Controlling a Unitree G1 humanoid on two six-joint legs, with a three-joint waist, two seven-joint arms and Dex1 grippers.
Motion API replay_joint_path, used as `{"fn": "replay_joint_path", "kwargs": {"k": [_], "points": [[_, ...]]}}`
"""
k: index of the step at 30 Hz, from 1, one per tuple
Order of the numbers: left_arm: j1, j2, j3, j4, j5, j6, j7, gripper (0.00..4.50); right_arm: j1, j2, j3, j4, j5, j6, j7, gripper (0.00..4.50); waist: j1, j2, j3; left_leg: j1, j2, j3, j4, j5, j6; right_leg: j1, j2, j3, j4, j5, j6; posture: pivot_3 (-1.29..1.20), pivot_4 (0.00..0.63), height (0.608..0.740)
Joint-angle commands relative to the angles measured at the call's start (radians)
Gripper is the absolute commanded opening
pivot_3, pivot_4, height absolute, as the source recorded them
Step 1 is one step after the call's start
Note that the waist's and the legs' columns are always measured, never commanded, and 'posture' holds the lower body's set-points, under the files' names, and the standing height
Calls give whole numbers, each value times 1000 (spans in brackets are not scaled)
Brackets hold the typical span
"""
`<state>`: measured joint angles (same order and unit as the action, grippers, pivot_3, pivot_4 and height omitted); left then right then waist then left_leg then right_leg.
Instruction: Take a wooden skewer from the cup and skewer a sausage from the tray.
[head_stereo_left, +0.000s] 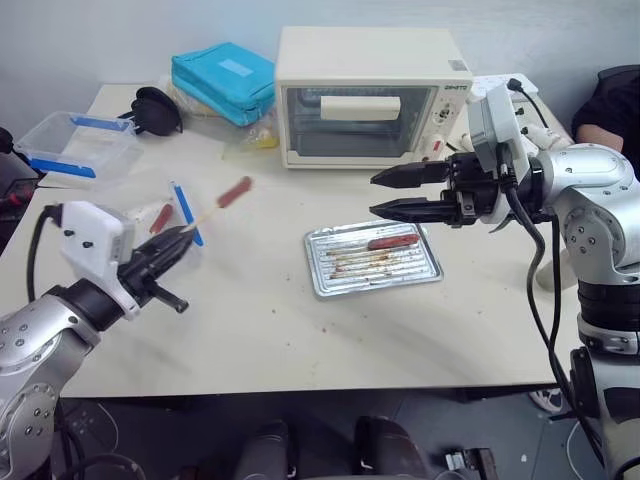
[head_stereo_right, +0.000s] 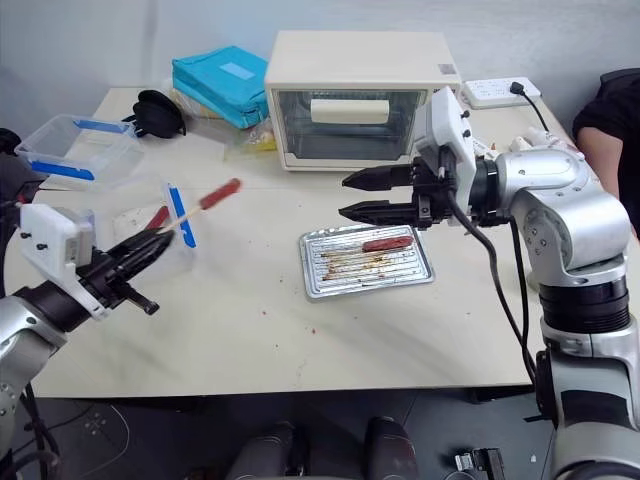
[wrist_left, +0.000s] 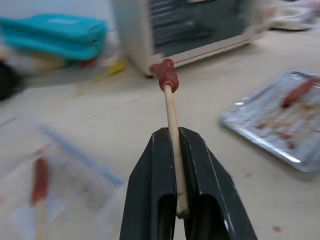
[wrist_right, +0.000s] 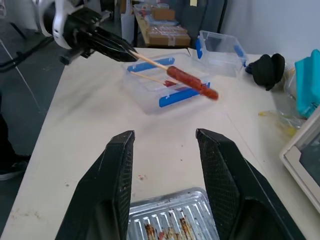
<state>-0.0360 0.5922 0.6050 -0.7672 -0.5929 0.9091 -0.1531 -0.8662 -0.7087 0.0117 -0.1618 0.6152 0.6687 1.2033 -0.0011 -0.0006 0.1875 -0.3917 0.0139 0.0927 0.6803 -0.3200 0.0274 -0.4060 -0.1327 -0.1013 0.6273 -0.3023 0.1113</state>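
Observation:
My left gripper (head_stereo_left: 188, 236) is shut on the wooden skewer (wrist_left: 172, 130), held out level above the left of the table. The sausage (head_stereo_left: 235, 192) sits spiked on the skewer's far tip, in the air above the table, just right of a clear box. On the table's middle lies the silver tray (head_stereo_left: 345, 275), and one other sausage (head_stereo_left: 393, 241) rests on its ridged bottom. My right gripper (head_stereo_left: 375, 195) hangs open just above the tray's far edge, pointing left toward the skewered sausage (wrist_right: 192, 82), with nothing between its fingers. The cup is hidden.
A clear box with blue clips (head_stereo_right: 150, 215) under the left gripper holds another skewered sausage (wrist_left: 40, 180). Behind stand a toaster oven (head_stereo_left: 370, 95), a teal pouch (head_stereo_left: 225, 80), a black object (head_stereo_left: 155, 108) and a second clear box (head_stereo_left: 75, 145). A person (head_stereo_left: 615, 100) sits at the far right.

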Motion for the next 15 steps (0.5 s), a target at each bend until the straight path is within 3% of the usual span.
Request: {"fn": "replay_joint_path", "kwargs": {"k": [1, 5, 9, 15], "points": [[-6, -8, 53, 54, 102, -21, 100, 0, 2, 16, -32, -60, 51, 31, -38, 2027, 1, -1, -1, 0, 0, 0, 0, 0, 0, 0, 0, 0, 0, 0, 0, 0, 150, 740], [-28, 10, 56, 230, 153, -112, 64, 0, 1, 16, -36, -89, 82, 55, -52, 2027, 3, -2, -1, 0, 0, 0, 0, 0, 0, 0, 0, -1, 0, 0, 0, 0, 150, 740], [-58, 56, -18, 403, 212, -239, -22, 0, -6, 12, -45, -101, 114, 78, -70, 2027, 0, -2, -1, 0, 0, 1, 0, -1, -1, -1, 0, -2, 0, 0, 0, 0, 150, 740], [-97, 64, -64, 526, 250, -295, -51, 0, 0, -5, -58, -133, 146, 98, -89, 2027, -1, -2, -1, 0, 0, 2, -1, -2, 0, -2, -1, -2, 0, 0, 0, 0, 150, 740]]}}
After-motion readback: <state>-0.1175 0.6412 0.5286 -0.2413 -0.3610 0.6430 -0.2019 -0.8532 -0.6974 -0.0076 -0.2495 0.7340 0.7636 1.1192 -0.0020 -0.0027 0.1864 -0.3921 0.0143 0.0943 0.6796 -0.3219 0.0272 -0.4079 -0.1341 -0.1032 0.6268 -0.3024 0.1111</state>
